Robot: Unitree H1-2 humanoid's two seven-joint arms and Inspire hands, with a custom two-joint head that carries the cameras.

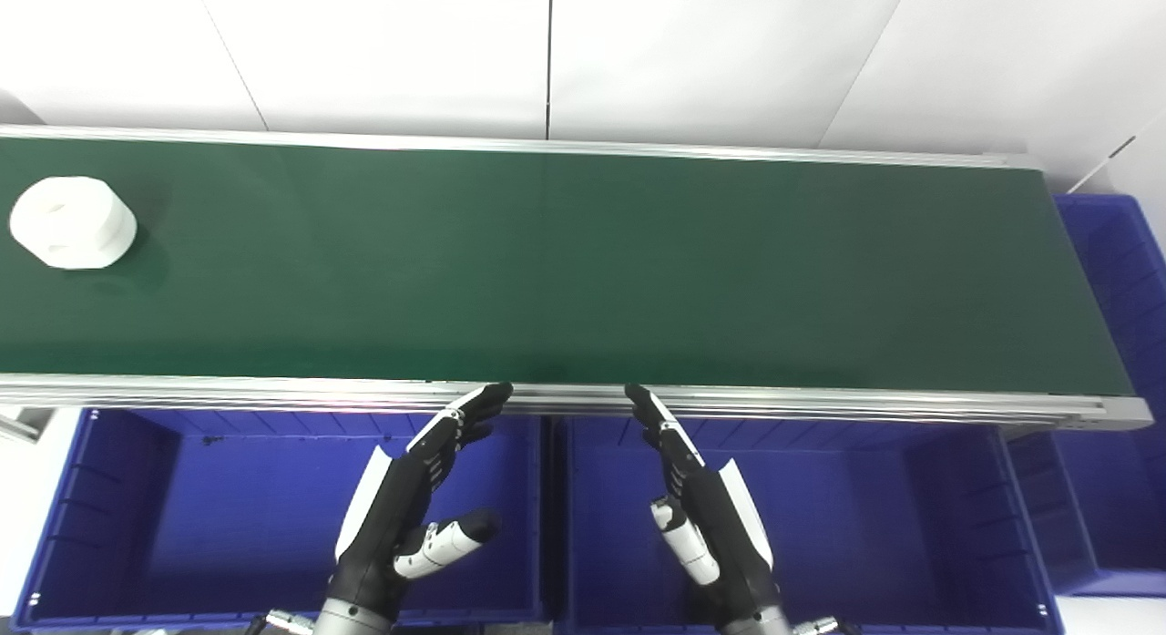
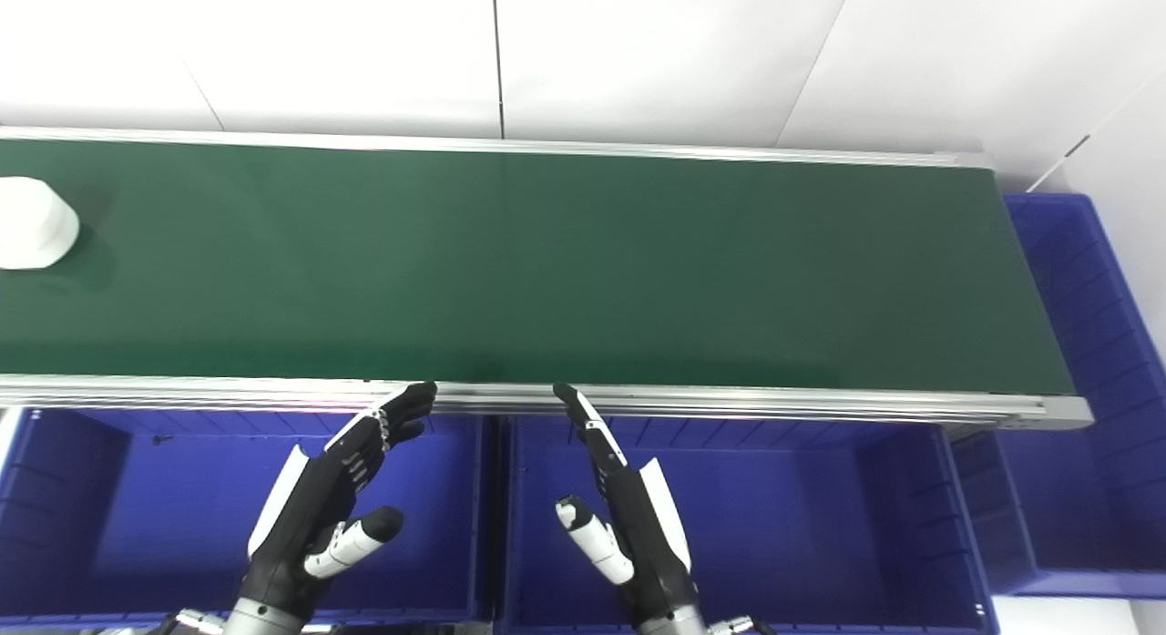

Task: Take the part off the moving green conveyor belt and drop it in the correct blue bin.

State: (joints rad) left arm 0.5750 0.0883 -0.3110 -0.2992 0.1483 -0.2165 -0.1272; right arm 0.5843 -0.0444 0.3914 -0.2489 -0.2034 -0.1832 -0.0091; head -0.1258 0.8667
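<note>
— Where is the part?

— The white part (image 1: pixel 73 222) sits on the green conveyor belt (image 1: pixel 583 261) at my nine o'clock, well apart from me. It may be hexagonal; the glare blurs it. I can read no writing on it.

— And your hands?

— My left robot hand (image 1: pixel 410 494) and right robot hand (image 1: pixel 697 503) hover spread and empty at six o'clock, over the left blue bin (image 1: pixel 137 489) and middle blue bin (image 1: pixel 911 507). Another blue bin (image 1: pixel 1116 280) stands at three o'clock.

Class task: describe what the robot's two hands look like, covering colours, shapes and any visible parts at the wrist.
Both the left robot hand and right robot hand have black segmented fingers, a white plate on the back, and a white thumb with a black tip. Silver metal wrist collars show at the bottom edge.
</note>
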